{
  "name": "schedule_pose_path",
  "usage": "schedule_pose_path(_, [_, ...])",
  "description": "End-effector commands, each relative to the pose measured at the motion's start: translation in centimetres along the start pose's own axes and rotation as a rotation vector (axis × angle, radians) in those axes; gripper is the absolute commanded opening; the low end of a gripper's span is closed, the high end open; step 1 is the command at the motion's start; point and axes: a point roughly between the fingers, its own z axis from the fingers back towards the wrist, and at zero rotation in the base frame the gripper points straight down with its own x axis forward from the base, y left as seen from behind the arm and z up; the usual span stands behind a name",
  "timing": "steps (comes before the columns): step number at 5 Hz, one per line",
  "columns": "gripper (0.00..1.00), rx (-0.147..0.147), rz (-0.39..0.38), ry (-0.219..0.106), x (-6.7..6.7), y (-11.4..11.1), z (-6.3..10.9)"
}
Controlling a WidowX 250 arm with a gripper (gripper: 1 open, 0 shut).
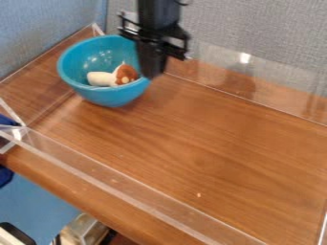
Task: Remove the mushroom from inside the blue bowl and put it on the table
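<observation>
The blue bowl point(99, 93) stands at the table's point(217, 134) back left corner. The mushroom point(121, 74) lies on its side inside the bowl, with its orange-brown cap to the right and its cream stem to the left. My black gripper point(151, 71) points straight down over the bowl's right rim, just right of the mushroom. Its fingers are pressed together, shut, with nothing between them. The gripper hides part of the right rim.
Low clear acrylic walls point(243, 72) edge the tabletop at the back, left and front. A blue-grey fabric wall rises behind the table. A blue object point(7, 124) shows at the left edge, outside the acrylic.
</observation>
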Motion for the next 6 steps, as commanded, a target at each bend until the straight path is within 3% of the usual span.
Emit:
schedule_pose_path(1, [0.0,-0.012,-0.109,-0.032,0.3,-2.2,1.9])
schedule_pose_path(2, [0.0,-0.043,-0.096,-0.006,0.2,-4.5,0.2])
schedule_pose_path(3, [1.0,-0.032,0.02,-0.003,-0.2,-1.6,0.1])
schedule_pose_path(4, [1.0,-0.024,0.034,0.002,-0.1,1.8,0.5])
schedule_pose_path(6, [1.0,0.03,0.052,-0.021,1.5,9.5,2.0])
